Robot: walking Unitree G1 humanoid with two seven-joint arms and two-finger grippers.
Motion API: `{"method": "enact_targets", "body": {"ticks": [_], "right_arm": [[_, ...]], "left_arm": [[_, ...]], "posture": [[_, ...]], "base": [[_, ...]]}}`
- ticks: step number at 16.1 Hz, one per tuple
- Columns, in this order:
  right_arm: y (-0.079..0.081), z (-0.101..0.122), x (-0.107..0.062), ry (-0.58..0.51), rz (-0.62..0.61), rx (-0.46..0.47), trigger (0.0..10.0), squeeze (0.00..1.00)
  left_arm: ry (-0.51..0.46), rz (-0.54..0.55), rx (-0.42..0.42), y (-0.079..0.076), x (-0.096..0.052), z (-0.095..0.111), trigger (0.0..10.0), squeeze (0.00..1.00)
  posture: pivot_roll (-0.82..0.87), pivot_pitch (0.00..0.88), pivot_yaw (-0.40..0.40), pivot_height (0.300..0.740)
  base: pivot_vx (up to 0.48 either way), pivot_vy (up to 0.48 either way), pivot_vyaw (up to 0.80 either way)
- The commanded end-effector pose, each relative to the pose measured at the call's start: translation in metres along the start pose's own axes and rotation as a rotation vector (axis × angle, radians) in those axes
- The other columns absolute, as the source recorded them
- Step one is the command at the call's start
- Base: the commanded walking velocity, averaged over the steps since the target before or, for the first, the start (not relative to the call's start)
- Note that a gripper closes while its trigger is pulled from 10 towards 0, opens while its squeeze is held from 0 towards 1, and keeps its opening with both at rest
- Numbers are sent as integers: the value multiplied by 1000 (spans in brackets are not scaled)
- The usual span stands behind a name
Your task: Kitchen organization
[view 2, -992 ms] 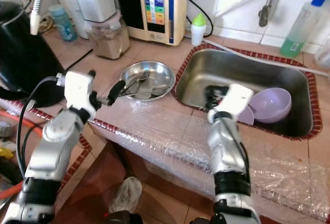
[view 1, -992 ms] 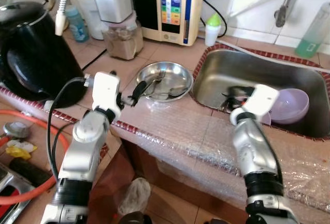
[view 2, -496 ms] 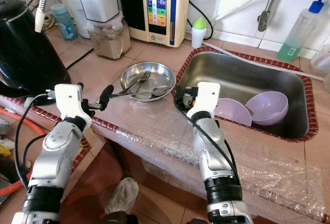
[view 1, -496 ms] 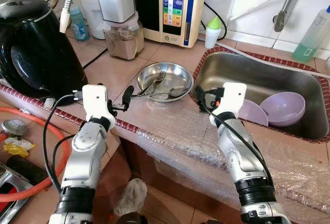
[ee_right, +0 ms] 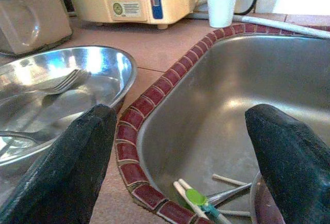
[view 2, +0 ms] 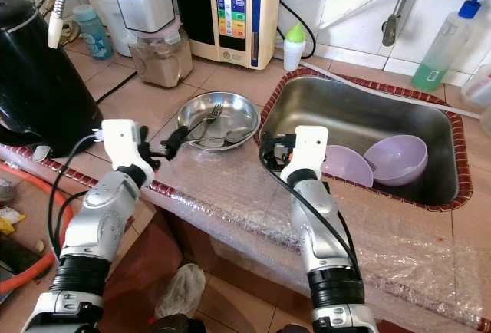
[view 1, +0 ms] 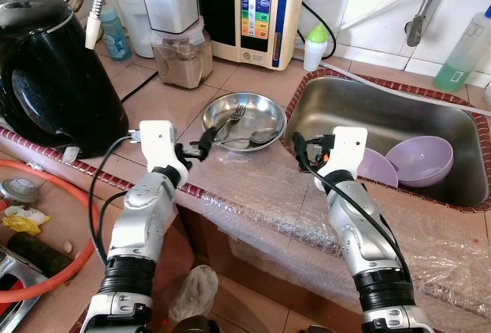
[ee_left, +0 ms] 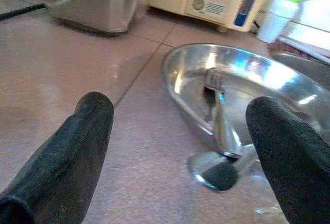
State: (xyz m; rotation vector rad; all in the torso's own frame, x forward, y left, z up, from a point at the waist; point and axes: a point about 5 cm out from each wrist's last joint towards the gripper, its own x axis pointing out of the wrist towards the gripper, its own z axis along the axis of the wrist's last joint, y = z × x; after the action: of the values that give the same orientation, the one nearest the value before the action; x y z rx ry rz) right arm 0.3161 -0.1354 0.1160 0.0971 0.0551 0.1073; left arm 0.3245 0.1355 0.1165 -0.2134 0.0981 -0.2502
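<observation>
The shallow round stainless-steel bowl [view 1: 244,120] is sitting on the tiled table [view 1: 253,187], just beside the steel sink [view 1: 368,118], holding a metal fork [view 1: 229,120] and other cutlery. The left tool [view 1: 201,145] is hovering with fingers spread apart at the bowl's near rim, pointing straight into it, so it looks the nearer arm. The right tool [view 2: 270,149] is hanging, also spread wide, over the sink's edge beside the bowl.
</observation>
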Motion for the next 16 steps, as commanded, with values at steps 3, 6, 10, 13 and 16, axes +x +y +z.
{"method": "enact_targets", "body": {"ticks": [3, 6, 10, 13, 16], "right_arm": [[1, 5, 0, -14, 2, 1, 10000, 0], [2, 4, 0, -10, 4, 0, 10000, 0], [11, 3, -1, -2, 92, 12, 10000, 0], [21, -6, -4, 79, 200, 39, 10000, 0], [22, -10, -6, 109, 214, 17, 10000, 0]], "left_arm": [[44, -49, -5, -4, 1, -1, 941, 0], [53, -38, -60, -2, 3, 0, 0, 0], [92, -45, -138, 0, 8, 1, 0, 0], [113, -38, -148, 5, 10, 1, 0, 0], [126, -48, -170, 4, 13, 3, 0, 0]], "posture": [[-16, 0, 53, 740], [-12, 0, 50, 740], [-17, 0, 53, 740], [-24, 0, 58, 740], [-20, 0, 57, 740]], "base": [[0, 0, 0], [0, 0, 0], [0, 0, 0], [0, 0, 0], [0, 0, 0]]}}
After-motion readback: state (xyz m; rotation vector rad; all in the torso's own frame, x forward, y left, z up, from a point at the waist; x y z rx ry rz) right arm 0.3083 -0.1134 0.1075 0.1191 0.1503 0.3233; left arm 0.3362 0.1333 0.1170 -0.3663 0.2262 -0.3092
